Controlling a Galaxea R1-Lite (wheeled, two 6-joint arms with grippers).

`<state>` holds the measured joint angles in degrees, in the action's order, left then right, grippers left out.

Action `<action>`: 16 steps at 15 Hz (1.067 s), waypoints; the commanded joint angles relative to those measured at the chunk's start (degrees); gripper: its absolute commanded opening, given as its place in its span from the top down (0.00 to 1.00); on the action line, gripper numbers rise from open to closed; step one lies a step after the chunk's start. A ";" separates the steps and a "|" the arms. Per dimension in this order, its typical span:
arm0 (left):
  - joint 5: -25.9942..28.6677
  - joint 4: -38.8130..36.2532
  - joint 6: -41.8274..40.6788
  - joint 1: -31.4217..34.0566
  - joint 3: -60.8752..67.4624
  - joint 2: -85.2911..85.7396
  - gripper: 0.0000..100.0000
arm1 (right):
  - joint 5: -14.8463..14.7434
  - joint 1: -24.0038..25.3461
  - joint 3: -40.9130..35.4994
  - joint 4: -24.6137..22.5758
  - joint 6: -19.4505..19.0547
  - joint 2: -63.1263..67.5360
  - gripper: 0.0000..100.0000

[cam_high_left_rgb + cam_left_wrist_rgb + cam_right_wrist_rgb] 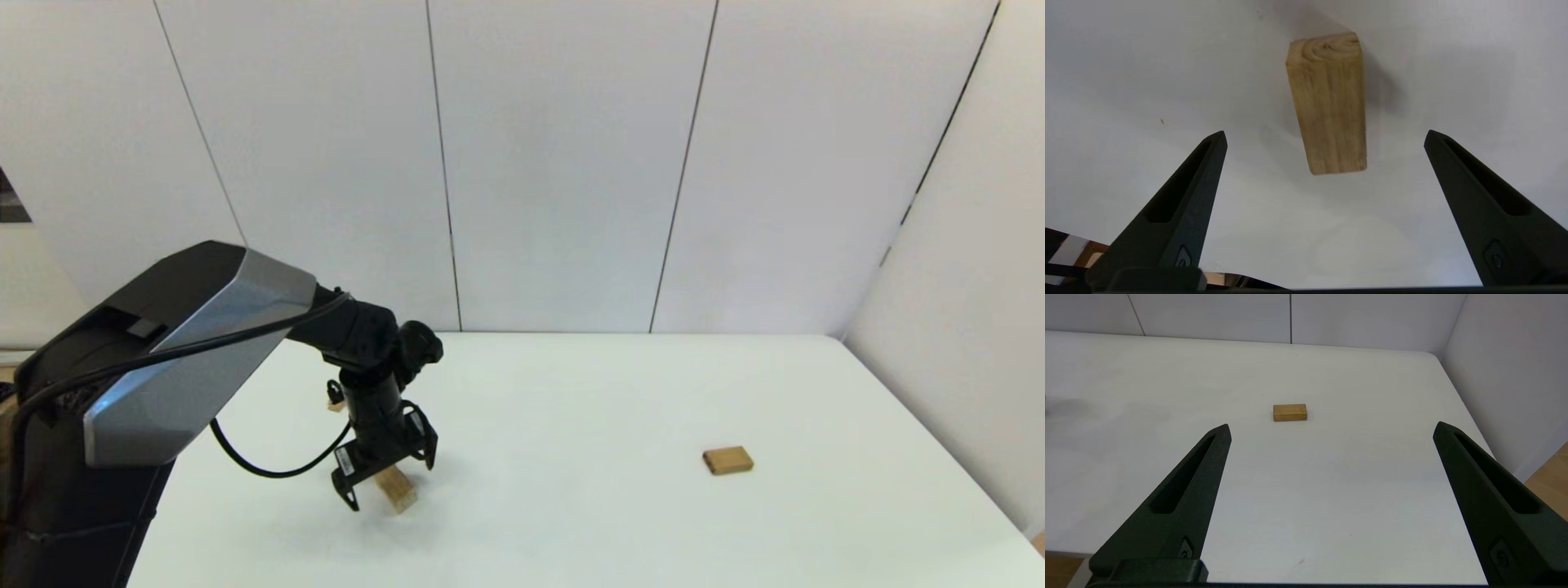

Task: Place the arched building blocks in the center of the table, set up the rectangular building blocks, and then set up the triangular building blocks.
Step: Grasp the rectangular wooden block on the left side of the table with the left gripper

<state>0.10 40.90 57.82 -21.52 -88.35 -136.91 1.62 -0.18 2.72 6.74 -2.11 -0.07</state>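
The arched block [397,488] [1327,106] is a chunky light-brown wooden piece lying on the white table [588,408] at the left; its hollow does not show. My left gripper [389,477] [1326,136] hangs open just above it, fingers on either side and not touching. The rectangular block [727,460] [1289,412], a flat thin slab, lies flat on the right part of the table. A small light-brown piece, the triangular block [335,402], peeks out behind the left arm. My right gripper [1331,428] is open and empty near the table's front edge, well short of the slab.
White wall panels close the table's far side and right side [947,327]. The left arm's grey housing [180,351] and its cable [269,469] cover the table's left back corner.
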 commanded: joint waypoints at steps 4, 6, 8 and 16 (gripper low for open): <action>-0.10 0.32 1.33 0.42 -0.78 -1.78 0.00 | 0.05 0.01 0.01 0.03 0.00 -0.01 0.00; -0.10 0.50 1.24 0.33 -0.86 -2.04 0.00 | 0.05 0.01 0.01 0.03 0.00 -0.01 0.00; -0.10 0.76 1.15 0.33 -0.86 -2.04 0.00 | 0.05 0.01 0.01 0.03 -0.09 -0.01 0.00; -0.10 0.41 1.15 0.33 -1.22 -2.13 1.00 | 0.05 0.01 0.01 0.03 0.00 -0.01 0.00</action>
<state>0.00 41.03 58.60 -21.19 -89.53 -139.17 1.62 -0.18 2.72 6.74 -2.11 -0.07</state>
